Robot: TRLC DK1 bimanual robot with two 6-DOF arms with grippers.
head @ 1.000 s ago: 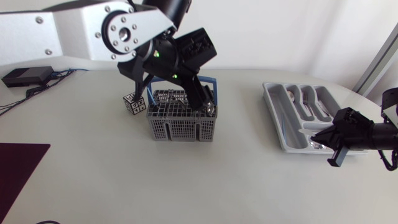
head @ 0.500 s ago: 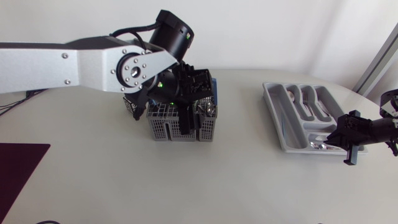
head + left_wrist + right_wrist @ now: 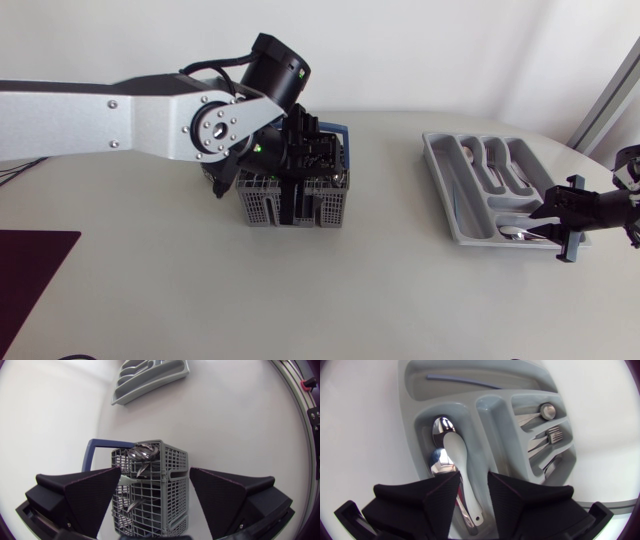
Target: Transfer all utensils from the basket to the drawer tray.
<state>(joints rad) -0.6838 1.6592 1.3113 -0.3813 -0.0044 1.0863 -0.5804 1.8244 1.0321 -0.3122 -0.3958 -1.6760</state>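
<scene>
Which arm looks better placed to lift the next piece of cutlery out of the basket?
Left. Its black gripper hangs open directly over the grey mesh basket, with steel spoons below its fingers. The right gripper is far off, over the grey plastic drawer tray.

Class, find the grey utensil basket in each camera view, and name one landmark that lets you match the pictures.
Head view: basket left of centre on the table, under the left end effector.
Left wrist view: basket between that end effector's open fingers, spoons inside.
Right wrist view: not in it.
Shared landmark: drawer tray, seen in all three views.
</scene>
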